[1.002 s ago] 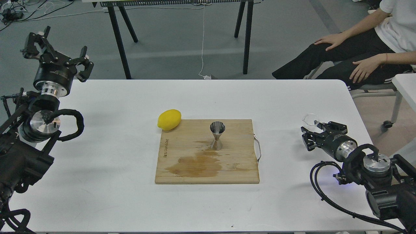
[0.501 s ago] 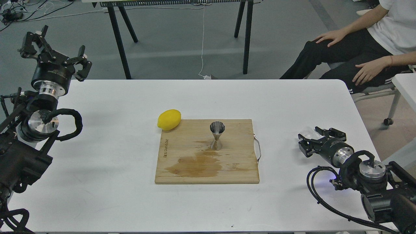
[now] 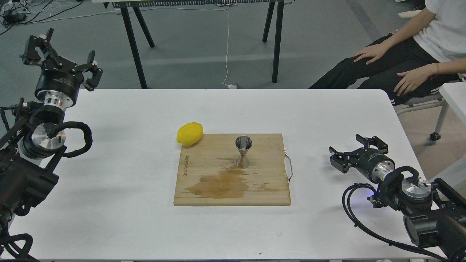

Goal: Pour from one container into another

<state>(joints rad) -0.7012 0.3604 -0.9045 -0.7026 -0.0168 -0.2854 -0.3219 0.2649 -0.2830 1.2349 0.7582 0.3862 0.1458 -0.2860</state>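
Clutter is sparse between the two grippers on the white table [image 3: 145, 109]. A wooden cutting board [image 3: 233, 182] lies well to the left of the right gripper [image 3: 354, 152], its thin metal handle [image 3: 289, 167] on the edge facing that gripper, with bare tabletop in the gap between them. The steel jigger [image 3: 243, 151] stands upright on the board, one open cone upward, well apart from both grippers. What its cup holds cannot be told from this angle. A brown wet stain [image 3: 220, 185] spreads over the board from the jigger's foot toward the near edge. A lemon [image 3: 189, 134] rests against the board's far corner, on the side toward the left gripper [image 3: 65, 52]. The right gripper hovers low over the table near its right edge, fingers spread wide. The glass cup cannot be made out, and whether anything sits between those fingers is not clear. The left gripper is raised beyond the table's far left corner, its fingers also spread wide and holding nothing. Beyond the right gripper, a seated person [image 3: 418, 51] in a white shirt and black trousers is cut off by the frame, hands on thighs. Black trestle legs [image 3: 134, 47] and a white cable [image 3: 227, 43] stand on the grey floor behind the table.
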